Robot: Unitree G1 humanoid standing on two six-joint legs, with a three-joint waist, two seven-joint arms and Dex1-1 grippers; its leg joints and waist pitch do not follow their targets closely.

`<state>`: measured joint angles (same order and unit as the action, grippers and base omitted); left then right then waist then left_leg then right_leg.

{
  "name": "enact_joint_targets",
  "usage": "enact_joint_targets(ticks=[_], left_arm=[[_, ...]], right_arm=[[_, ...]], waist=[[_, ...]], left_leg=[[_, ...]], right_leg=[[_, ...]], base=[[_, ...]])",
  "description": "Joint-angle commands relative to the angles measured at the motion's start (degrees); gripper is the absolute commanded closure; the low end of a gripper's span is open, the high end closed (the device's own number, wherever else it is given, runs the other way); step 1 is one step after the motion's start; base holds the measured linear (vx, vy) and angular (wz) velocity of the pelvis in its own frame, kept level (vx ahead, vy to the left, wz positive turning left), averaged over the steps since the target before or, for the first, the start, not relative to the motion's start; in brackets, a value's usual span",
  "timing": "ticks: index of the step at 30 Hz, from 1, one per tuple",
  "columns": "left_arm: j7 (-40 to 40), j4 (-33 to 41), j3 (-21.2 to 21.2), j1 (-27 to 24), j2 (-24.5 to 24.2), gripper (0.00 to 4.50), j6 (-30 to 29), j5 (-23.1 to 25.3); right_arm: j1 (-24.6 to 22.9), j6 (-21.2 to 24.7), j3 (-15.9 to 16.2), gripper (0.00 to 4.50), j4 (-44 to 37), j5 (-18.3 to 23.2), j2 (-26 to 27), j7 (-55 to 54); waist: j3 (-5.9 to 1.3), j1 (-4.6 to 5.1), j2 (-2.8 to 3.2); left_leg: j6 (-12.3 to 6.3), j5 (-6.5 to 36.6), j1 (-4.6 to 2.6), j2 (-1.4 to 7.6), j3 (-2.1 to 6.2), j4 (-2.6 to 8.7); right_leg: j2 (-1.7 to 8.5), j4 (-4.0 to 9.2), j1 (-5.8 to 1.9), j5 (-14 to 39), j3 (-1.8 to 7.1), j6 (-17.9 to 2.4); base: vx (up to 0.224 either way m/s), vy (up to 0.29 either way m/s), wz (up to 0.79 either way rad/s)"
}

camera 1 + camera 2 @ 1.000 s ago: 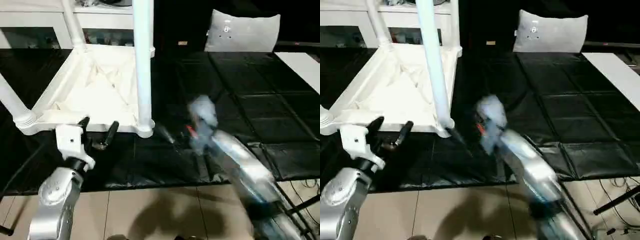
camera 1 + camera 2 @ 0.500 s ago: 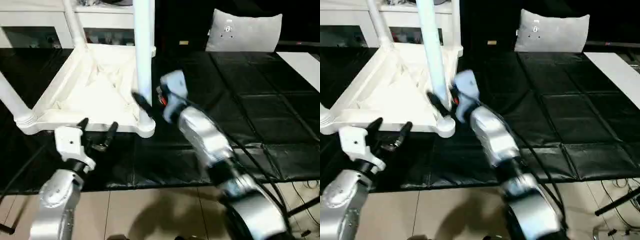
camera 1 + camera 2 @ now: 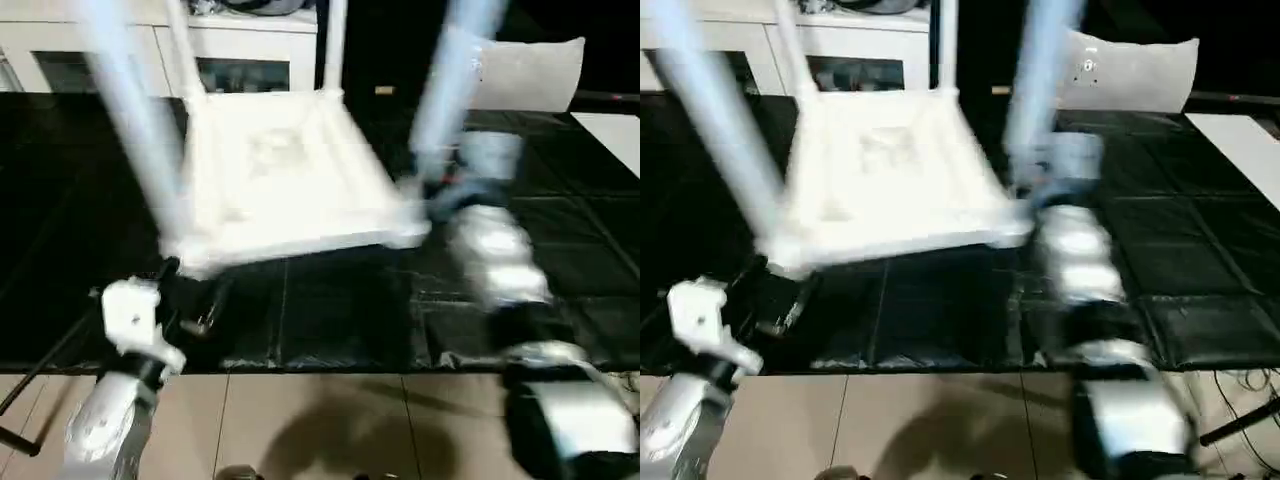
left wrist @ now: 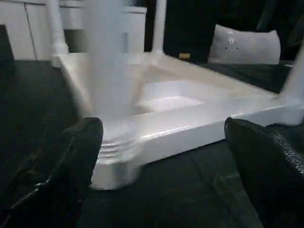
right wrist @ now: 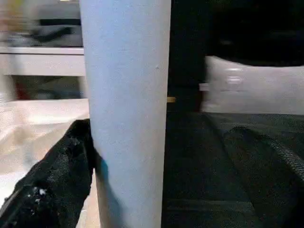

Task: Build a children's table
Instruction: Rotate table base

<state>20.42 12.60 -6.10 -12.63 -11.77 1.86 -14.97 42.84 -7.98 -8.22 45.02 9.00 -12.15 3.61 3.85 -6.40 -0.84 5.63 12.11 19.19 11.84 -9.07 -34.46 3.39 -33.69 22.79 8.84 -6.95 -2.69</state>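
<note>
Children's table (image 3: 285, 175) work, taken from the right pincer (image 5: 156, 156) outward: its two black fingers stand wide apart with a white leg (image 5: 126, 109) between them, one finger (image 5: 57, 175) touching the leg and the other standing off it, so it reads as bracing the leg rather than clamping it (my judgement, not a seen fact). That leg is the near right one, rising from its corner socket, and the silver right forearm (image 3: 490, 265) reaches in from the right to meet it. The table lies upside down on the black-covered tabletop, ribbed underside up, which suits pushing legs down into the sockets.

The left pincer (image 4: 166, 161) is also spread wide and holds nothing, hovering just in front of the near left corner socket (image 4: 114, 156), where another leg (image 3: 135, 130) stands.

Behind are a white cabinet (image 3: 255, 50) and a pale cushion (image 3: 530, 75). The tops of the legs are cut off. Blur hides how deep any leg is seated, and the right pincer's contact is hard to make out in the head views.
</note>
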Motion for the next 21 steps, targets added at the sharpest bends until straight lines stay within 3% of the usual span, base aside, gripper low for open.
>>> enact_joint_targets(ticks=[1, 5, 8, 14, 21], left_arm=[[0.5, -0.2, -1.2, 0.1, -0.7, 0.02, 0.8, -0.2], [1.7, -1.0, -2.1, 1.0, -1.8, 0.02, 1.1, -1.1], [4.6, -2.4, -1.2, 3.0, -3.2, 0.02, 0.7, -2.3], [11.0, -5.6, 0.4, 10.0, -5.7, 0.02, -2.0, -5.3], [15.2, -7.8, 2.5, 16.4, -6.4, 0.02, -5.4, -7.4]], right_arm=[[-0.2, -1.3, -2.7, 0.0, 1.9, -0.6, -2.7, -2.0], [-1.3, -0.7, -3.9, 0.0, 3.6, -0.5, -6.2, -1.5], [-4.2, 2.8, -1.6, 0.0, 0.7, -0.4, -5.5, 3.8], [-11.3, 5.6, 1.4, 0.0, -6.8, 0.8, 0.0, 4.5], [-13.2, 7.5, 2.8, 0.0, -8.2, 0.3, 2.7, 5.6]], waist=[[-4.22, 0.42, 0.29], [-4.22, 0.32, 0.13], [-4.09, 0.38, -0.01], [-4.26, 1.11, -0.01], [-4.11, 1.39, -0.05]], left_leg=[[-1.82, 9.8, 0.49, 1.14, -0.22, 3.95], [-2.75, 9.2, 0.68, 1.01, -0.55, 3.66], [-3.52, 9.0, 0.84, 0.96, -0.57, 3.75], [-2.61, 9.6, 0.71, 1.27, -0.23, 4.09], [-1.58, 9.7, 0.49, 1.14, -0.37, 4.09]], right_leg=[[4.19, 3.68, -2.66, 17.8, 3.58, -3.8], [4.11, 3.38, -2.7, 16.9, 3.63, -4.6], [4.03, 3.58, -2.8, 17.5, 3.61, -4.4], [4.56, 3.73, -2.82, 20.3, 3.65, -4.2], [4.46, 3.64, -2.71, 20.6, 3.91, -4.3]], base=[[0.0, 0.0, 0.0], [0.0, 0.0, 0.0], [0.0, 0.0, 0.0], [0.0, 0.0, 0.0], [0.0, 0.0, 0.0]])
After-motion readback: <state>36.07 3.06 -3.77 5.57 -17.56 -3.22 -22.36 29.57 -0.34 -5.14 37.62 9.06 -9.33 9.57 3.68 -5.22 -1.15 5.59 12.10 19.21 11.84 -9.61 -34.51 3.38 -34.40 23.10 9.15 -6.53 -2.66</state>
